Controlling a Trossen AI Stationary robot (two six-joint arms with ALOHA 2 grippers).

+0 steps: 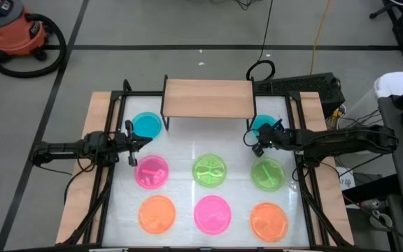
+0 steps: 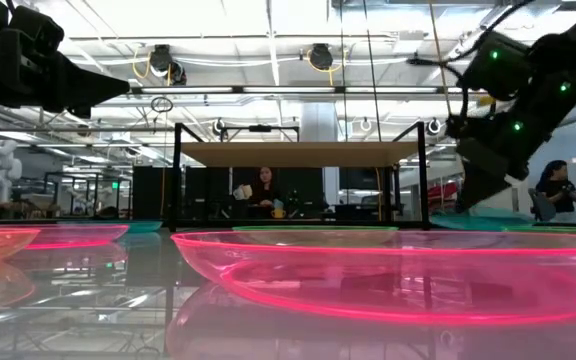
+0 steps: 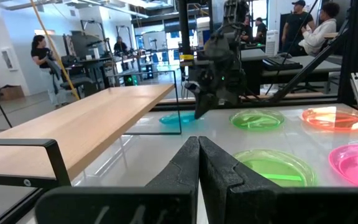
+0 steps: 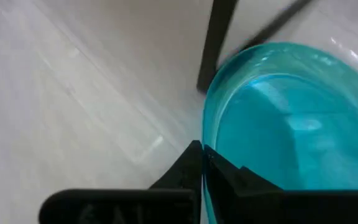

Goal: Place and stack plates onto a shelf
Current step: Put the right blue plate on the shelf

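The wooden-topped shelf (image 1: 208, 98) stands at the table's far middle. A blue plate (image 1: 145, 124) lies left of it. A second blue plate (image 1: 263, 124) lies by the shelf's right legs, with my right gripper (image 1: 257, 140) shut on its rim. My left gripper (image 1: 133, 143) is shut and empty, between the left blue plate and a pink plate (image 1: 152, 172). Two green plates (image 1: 209, 171) (image 1: 267, 174) lie in the middle row. Orange (image 1: 157, 213), pink (image 1: 212, 213) and orange (image 1: 268, 220) plates lie in the near row. My right gripper pinches the blue plate's rim (image 4: 206, 138) between its two fingers, at the plate's near-left edge. The fingers slant down toward the table's far-left side. I cannot tell whether the plate is off the table.
The shelf's black leg (image 4: 215, 43) stands just beyond the held plate. Black frame rails (image 1: 107, 175) run along both sides of the white tabletop. People sit and stand in the room beyond the table (image 3: 45, 56).
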